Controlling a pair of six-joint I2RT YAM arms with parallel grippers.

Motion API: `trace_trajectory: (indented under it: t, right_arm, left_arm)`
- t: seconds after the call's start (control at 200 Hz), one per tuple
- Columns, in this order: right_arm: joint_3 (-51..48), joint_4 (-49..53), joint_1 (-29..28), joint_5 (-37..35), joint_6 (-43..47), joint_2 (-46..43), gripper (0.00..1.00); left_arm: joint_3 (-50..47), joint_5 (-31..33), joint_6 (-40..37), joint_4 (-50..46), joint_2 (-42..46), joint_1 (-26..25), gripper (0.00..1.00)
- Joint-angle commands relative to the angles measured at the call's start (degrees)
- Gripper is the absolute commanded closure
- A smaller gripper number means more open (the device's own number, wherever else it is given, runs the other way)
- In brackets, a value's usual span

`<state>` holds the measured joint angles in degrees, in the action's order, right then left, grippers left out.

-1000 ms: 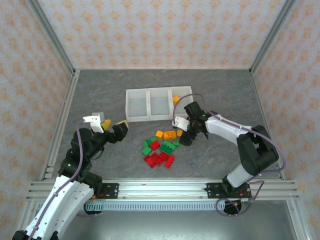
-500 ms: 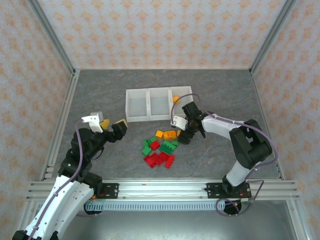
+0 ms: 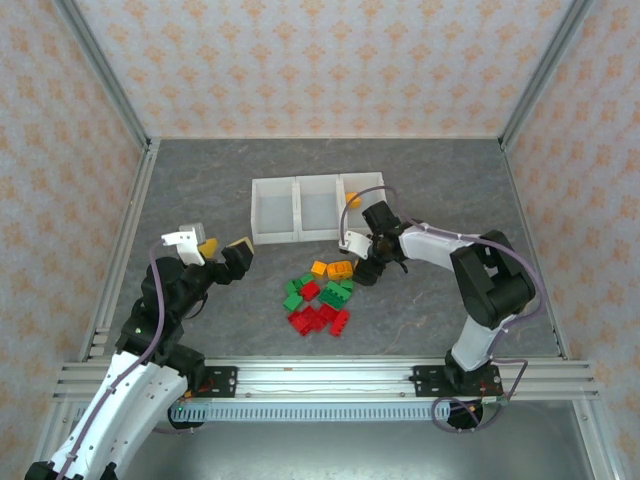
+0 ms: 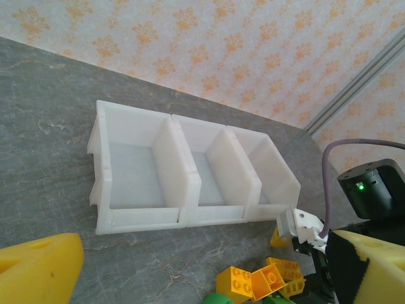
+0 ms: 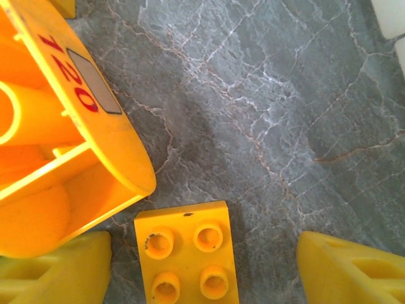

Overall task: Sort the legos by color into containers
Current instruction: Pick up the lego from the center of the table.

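the yellow brick (image 5: 188,253) lies right between the fingers (image 5: 57,269) of the right gripper (image 5: 205,272). they are apart and not touching it. the left gripper (image 3: 225,247) is wide open, far away.

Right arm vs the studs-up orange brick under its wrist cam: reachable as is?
Probably yes. The orange brick lies flat, studs up, between the fingers of the open right gripper, gaps on both sides. A bigger overturned orange piece sits close on one side and might get nudged.
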<state>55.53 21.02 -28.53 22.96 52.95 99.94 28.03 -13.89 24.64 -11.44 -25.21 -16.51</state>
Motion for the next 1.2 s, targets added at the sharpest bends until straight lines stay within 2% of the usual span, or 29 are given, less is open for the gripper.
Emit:
trace_trajectory:
  t: [0.0,0.06,0.12,0.35,0.586,0.766,0.926,1.191]
  right_arm:
    - [-2.15,-0.51,1.15,-9.4,-0.09,4.07,0.25]
    - [-2.72,-0.29,1.53,-9.25,-0.55,3.15,0.27]
    - [-3.35,0.12,2.26,-8.78,-0.74,2.27,0.33]
    - [-5.82,0.43,5.01,-8.77,-2.01,-0.51,0.36]
    - [-5.65,0.43,5.51,-8.29,-3.4,-1.5,0.54]
    - [-5.01,1.11,5.51,-7.93,-3.75,-3.25,0.63]
    - [-3.58,2.0,5.5,-6.51,-4.55,-6.91,0.72]
    - [1.25,2.41,5.45,-2.08,-6.4,-17.01,0.78]
  left_arm:
    - [0.62,0.97,0.93,-0.49,0.55,-0.36,0.01]
    - [0.62,0.97,0.89,-0.44,0.6,-0.32,0.01]
    - [0.53,0.88,0.93,-0.34,0.69,-0.36,0.01]
    - [0.46,0.44,0.84,-0.25,0.67,-0.36,0.01]
    - [0.53,0.28,0.84,-0.16,1.13,-0.35,0.01]
    - [0.14,-0.08,0.84,0.37,2.05,-0.35,0.01]
    - [0.09,-0.09,0.67,0.48,2.27,-0.37,0.01]
    - [0.36,0.11,0.23,0.1,1.66,-0.36,0.01]
